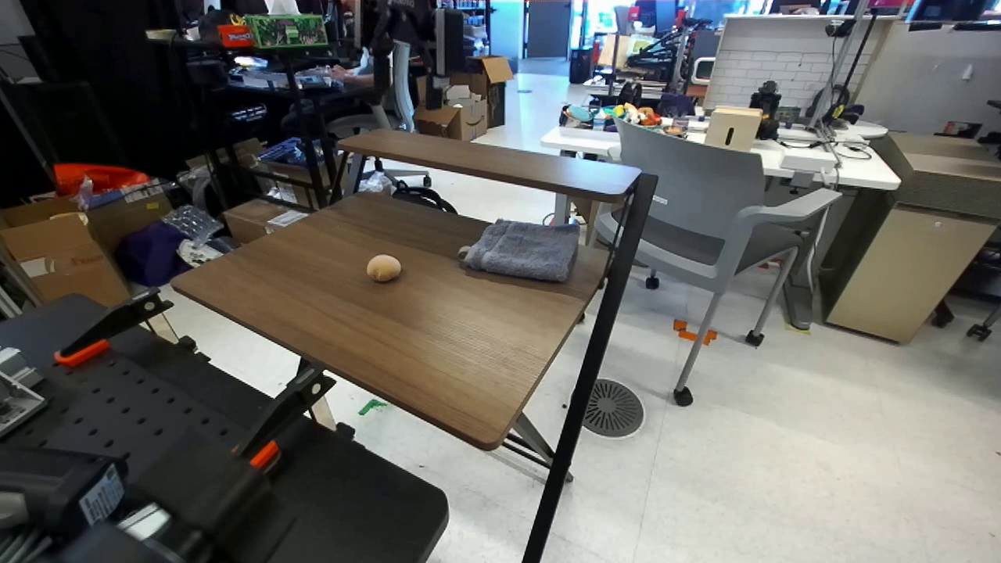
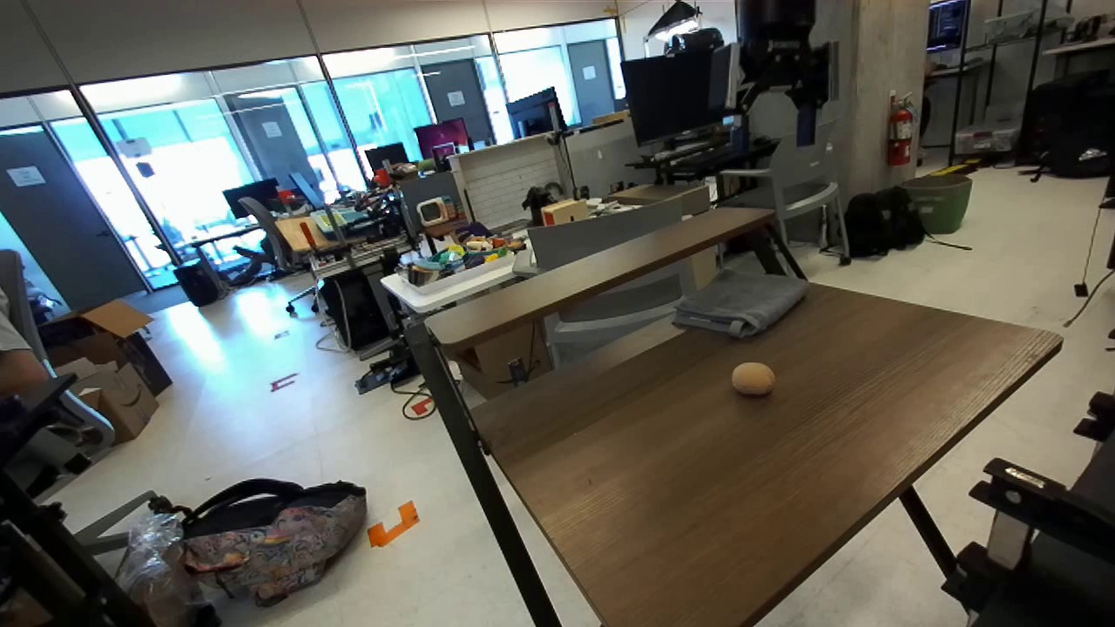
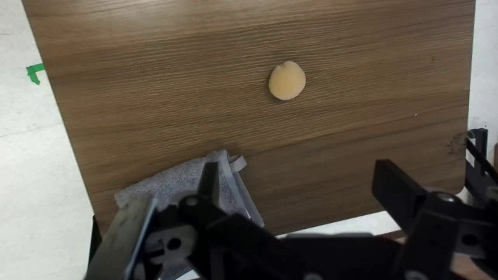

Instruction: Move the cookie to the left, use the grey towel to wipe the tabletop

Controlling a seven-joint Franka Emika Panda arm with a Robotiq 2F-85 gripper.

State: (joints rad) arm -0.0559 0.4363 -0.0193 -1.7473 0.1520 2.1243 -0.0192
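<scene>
Gripper (image 3: 297, 167) is released, fingers (image 3: 397, 186) spread wide, seen in wrist view over the table (image 1: 391, 328). Cookie (image 3: 287, 80) sits on the table near its middle: tan, round, small dent in its edge. It's well apart from the fingers and higher in wrist view than both. Towel (image 3: 171, 179) is grey, folded flat, on the table near a corner on the shelf (image 1: 493, 162) side, apart from cookie in both exterior views; a small loop (image 3: 238, 163) sticks out of it. In wrist view 1 finger stands in front of part of the towel. Shelf is raised, runs along 1 side of the table, same brown wood, with dark legs (image 1: 600, 336). Black bench (image 1: 367, 485) sits across the table from the shelf, 2 clamps (image 1: 285, 410) with orange ends at its edge. Grey chair (image 1: 692, 203) stands behind the shelf, near a cluttered white desk (image 1: 583, 141). Floor (image 1: 782, 438) is pale: round drain (image 1: 615, 408) near the chair, green tape (image 3: 35, 70) showing just beside the table edge in wrist view. In an exterior view, patterned bag (image 2: 274, 544) lies on the floor near orange tape (image 2: 394, 526). Extinguisher (image 2: 900, 135) shows by a pillar (image 2: 884, 52) in back, green bin (image 2: 941, 205) near them, dark backpack (image 2: 880, 222) beside the bin.
</scene>
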